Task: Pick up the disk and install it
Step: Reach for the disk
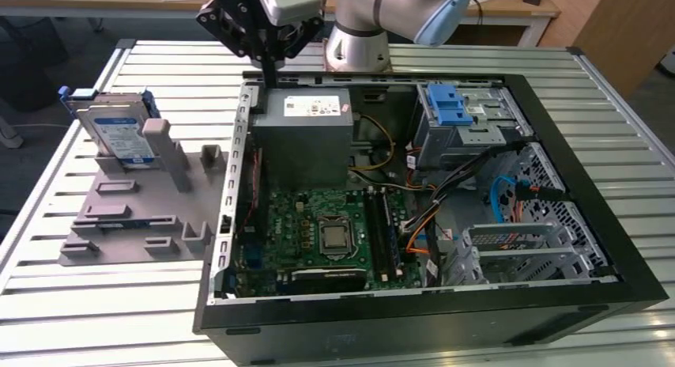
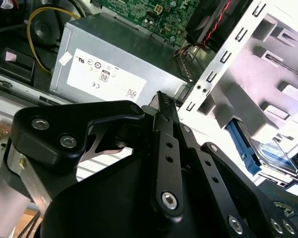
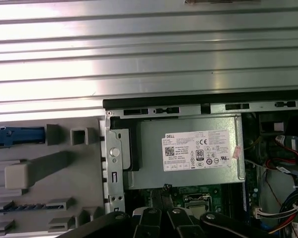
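We are hovering the gripper (image 1: 269, 78), pinched closed and empty, above the power supply (image 1: 306, 145), while the disk (image 1: 116, 134) is standing upright in its grey holder (image 1: 116, 225), well apart, edge exposed for grasping.

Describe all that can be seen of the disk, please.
The disk is a flat, rectangular, silver metal drive with a blue-and-white label on its face and a blue plastic frame around its edges. It stands upright on one edge in the grey holder on the slatted table, at the exterior view's left of the open computer case. A grey post of the holder stands close before its face. Nothing else touches it; the gripper is apart, above the case's far wall.
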Robot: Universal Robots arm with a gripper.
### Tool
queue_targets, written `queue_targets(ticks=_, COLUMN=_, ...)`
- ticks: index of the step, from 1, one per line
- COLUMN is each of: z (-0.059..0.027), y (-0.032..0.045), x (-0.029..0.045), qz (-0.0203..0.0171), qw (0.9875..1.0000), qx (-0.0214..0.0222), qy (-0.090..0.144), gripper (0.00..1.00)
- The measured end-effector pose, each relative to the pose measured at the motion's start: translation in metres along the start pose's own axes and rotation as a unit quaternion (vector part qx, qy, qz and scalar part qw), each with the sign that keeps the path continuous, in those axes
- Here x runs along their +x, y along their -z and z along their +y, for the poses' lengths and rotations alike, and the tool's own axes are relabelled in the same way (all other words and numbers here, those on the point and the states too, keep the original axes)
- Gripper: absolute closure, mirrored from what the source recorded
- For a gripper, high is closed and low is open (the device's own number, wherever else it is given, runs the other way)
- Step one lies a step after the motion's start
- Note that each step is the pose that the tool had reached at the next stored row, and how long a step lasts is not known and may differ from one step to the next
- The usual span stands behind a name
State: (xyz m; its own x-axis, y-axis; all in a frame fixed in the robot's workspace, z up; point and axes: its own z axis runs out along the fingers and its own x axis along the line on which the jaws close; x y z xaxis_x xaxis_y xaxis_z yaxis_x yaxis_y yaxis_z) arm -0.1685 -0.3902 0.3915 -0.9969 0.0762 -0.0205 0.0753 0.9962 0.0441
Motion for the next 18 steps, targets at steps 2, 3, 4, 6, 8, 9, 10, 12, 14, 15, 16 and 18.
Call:
queue_targets(ticks=2, z=0.0004, y=0.0000, x=0.0019, qz=0.0000, qw=1.0000, qx=0.0000, qy=0.000, gripper=0.89)
queue_targets(ticks=3, z=0.0005, y=0.0000, x=0.0028, qz=0.0000, qw=1.0000, qx=0.0000, qy=0.000, gripper=0.89)
queue_targets(ticks=4, z=0.0007, y=0.0000, x=0.0038, qz=0.0000, qw=1.0000, qx=0.0000, qy=0.000, gripper=0.89)
queue_targets(ticks=6, z=0.0010, y=-0.0001, x=0.0061, qz=0.0000, qw=1.0000, qx=0.0000, qy=0.000, gripper=0.89)
queue_targets(ticks=8, z=0.0013, y=-0.0001, x=0.0082, qz=0.0000, qw=1.0000, qx=0.0000, qy=0.000, gripper=0.89)
queue_targets(ticks=9, z=0.0014, y=0.0000, x=0.0093, qz=0.0000, qw=1.0000, qx=0.0000, qy=0.000, gripper=0.89)
queue_targets(ticks=10, z=0.0015, y=0.0000, x=0.0104, qz=0.0000, qw=1.0000, qx=0.0000, qy=0.000, gripper=0.89)
queue_targets(ticks=12, z=0.0017, y=0.0000, x=0.0126, qz=0.0000, qw=1.0000, qx=0.0000, qy=0.000, gripper=0.89)
queue_targets(ticks=14, z=0.0018, y=0.0000, x=0.0148, qz=0.0000, qw=1.0000, qx=0.0000, qy=0.000, gripper=0.89)
queue_targets(ticks=15, z=0.0019, y=0.0000, x=0.0158, qz=0.0000, qw=1.0000, qx=0.0000, qy=0.000, gripper=0.89)
queue_targets(ticks=16, z=0.0019, y=0.0000, x=0.0168, qz=0.0000, qw=1.0000, qx=0.0000, qy=0.000, gripper=0.89)
queue_targets(ticks=18, z=0.0021, y=0.0000, x=0.0188, qz=0.0000, qw=1.0000, qx=0.0000, qy=0.000, gripper=0.89)
